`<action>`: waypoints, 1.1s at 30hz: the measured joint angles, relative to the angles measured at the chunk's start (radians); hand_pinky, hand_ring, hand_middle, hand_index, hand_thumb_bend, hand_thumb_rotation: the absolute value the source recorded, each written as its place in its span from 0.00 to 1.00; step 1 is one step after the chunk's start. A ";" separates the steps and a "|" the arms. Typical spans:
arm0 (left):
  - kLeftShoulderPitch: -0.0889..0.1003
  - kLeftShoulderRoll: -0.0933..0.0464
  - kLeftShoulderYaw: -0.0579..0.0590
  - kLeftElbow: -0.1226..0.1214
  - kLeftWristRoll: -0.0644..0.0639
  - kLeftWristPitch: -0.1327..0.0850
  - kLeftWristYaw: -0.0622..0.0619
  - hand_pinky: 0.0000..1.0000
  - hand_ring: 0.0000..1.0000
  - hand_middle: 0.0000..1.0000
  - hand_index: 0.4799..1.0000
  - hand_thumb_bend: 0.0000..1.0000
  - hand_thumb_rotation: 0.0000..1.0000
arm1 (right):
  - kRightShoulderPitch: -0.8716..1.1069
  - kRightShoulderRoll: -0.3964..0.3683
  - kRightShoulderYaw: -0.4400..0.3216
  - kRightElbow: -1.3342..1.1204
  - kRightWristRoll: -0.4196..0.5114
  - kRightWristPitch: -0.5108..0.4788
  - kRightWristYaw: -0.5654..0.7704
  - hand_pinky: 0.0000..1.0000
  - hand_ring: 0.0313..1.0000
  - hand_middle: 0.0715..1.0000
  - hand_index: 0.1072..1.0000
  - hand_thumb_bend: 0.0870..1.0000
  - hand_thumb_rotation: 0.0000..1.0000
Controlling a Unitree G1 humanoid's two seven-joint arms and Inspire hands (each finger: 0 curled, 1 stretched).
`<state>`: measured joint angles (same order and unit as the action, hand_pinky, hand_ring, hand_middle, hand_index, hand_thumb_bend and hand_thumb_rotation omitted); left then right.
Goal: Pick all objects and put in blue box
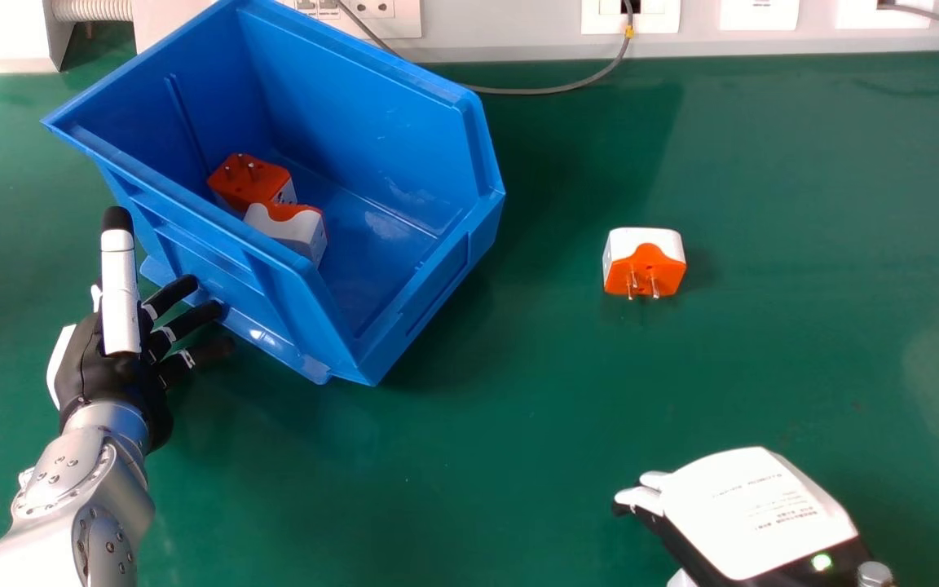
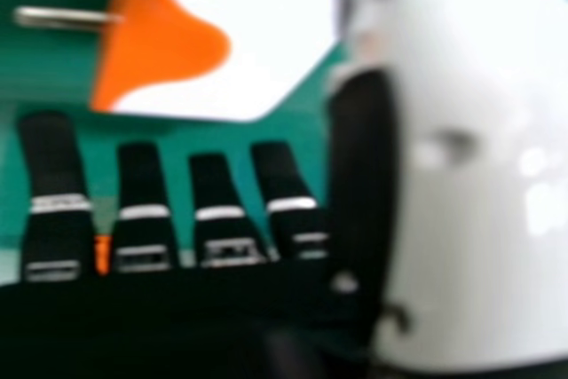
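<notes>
"Where do the pieces lie?"

"A cube-like orange-and-white plastic plug adapter (image 1: 645, 265) sits on the green tabletop (image 1: 518, 448), metal pins (image 1: 654, 285) towards the robot. Two more, an orange-faced adapter (image 1: 249, 183) and a white-and-orange adapter (image 1: 290, 228), are inside the open blue plastic box (image 1: 372, 98)."

"And the right hand (image 1: 755, 514)?"

"At the lower right in the head view, well apart from that tabletop piece. Its black fingers (image 2: 138, 179) are nearly straight, curled round nothing. Close by them in the right hand view is an orange-and-white block with silver prongs (image 2: 257, 42); I can't tell whether they touch, or whether it's a further adapter."

"If it is?"

"Then my worry is a poor pinch. Close on the prongs or one corner and the block could twist out or skid away. Lift before the thumb opposes the fingers properly, and it might drop short."

"The left hand (image 1: 103, 367)?"

"Relaxed and open, nothing in its grasp, fingertips at the box's near side; contact is unclear. Pushing there could slide or turn the box, spoiling the drop. Carrying too low could clip the rim."
</notes>
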<state>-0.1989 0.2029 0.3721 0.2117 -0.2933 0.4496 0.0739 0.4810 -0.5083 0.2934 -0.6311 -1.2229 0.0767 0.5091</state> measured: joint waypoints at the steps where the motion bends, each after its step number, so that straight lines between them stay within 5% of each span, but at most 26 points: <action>1: 0.000 0.000 0.000 0.000 0.000 0.000 -0.002 0.65 0.73 0.82 0.78 0.86 0.93 | 0.002 0.011 -0.006 0.000 0.008 0.000 -0.006 0.46 0.63 0.73 0.69 0.60 0.08; 15: 0.000 0.000 0.001 0.001 0.001 -0.002 -0.007 0.65 0.73 0.83 0.78 0.86 0.93 | -0.014 0.036 -0.061 0.000 0.090 -0.024 -0.024 0.35 0.49 0.59 0.52 0.49 0.03; 33: -0.002 0.002 0.002 0.011 0.001 -0.010 -0.008 0.64 0.73 0.83 0.78 0.86 0.93 | -0.077 0.044 -0.102 0.039 0.219 -0.122 -0.171 0.30 0.42 0.51 0.50 0.45 0.00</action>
<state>-0.2010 0.2047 0.3742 0.2229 -0.2925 0.4398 0.0657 0.4038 -0.4644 0.1914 -0.5919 -1.0038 -0.0450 0.3381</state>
